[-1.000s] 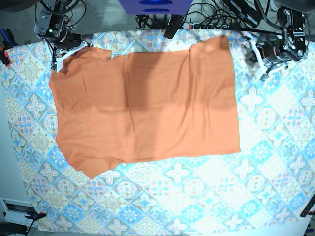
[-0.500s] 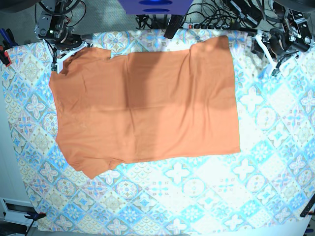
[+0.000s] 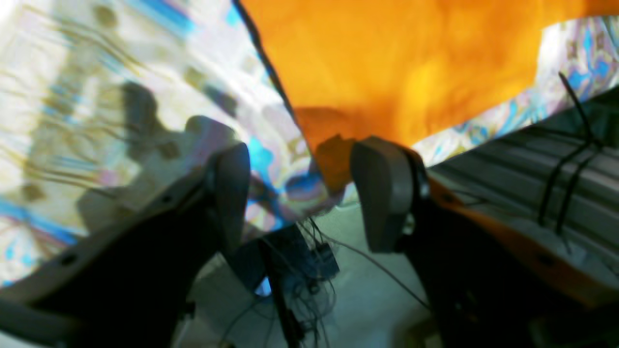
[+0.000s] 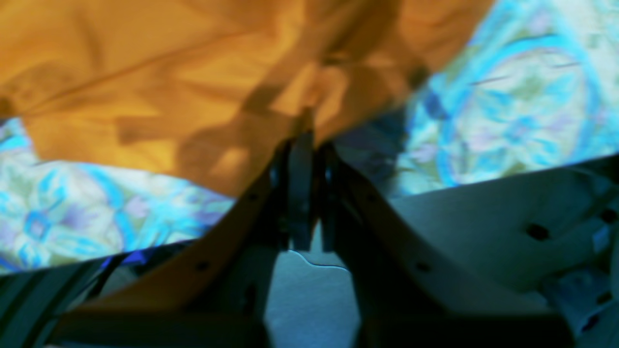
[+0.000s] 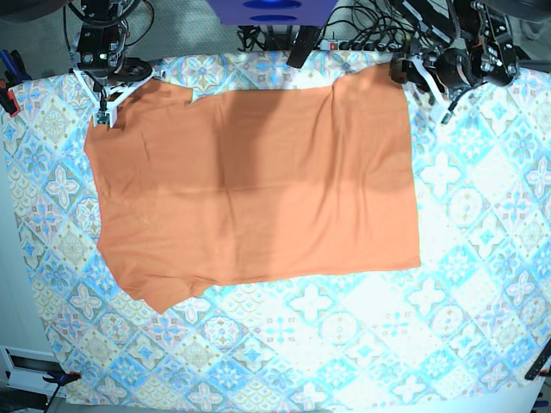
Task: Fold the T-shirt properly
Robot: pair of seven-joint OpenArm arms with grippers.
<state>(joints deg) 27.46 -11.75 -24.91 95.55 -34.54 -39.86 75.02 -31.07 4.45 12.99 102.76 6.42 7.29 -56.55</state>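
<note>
We see T-shirt (image 5: 250, 185) flat on tablecloth (image 5: 465, 284), left gripper (image 5: 419, 76) agape beside its corner, right gripper (image 5: 108, 95) pinched tight at sleeve edge, grip unclear.

A blue-and-beige patterned tablecloth (image 5: 362, 344) is covering the table, and the orange T-shirt (image 5: 258, 189) is lying flat on it, spreading between the two grippers.

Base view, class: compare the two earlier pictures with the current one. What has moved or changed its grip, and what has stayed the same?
The left gripper moved in from the table's right side to the T-shirt at its top right corner, and its jaws now stand open, the corner near them. The right gripper stays shut at the shirt's top left corner. The shirt lies flat on the tablecloth as before.
</note>
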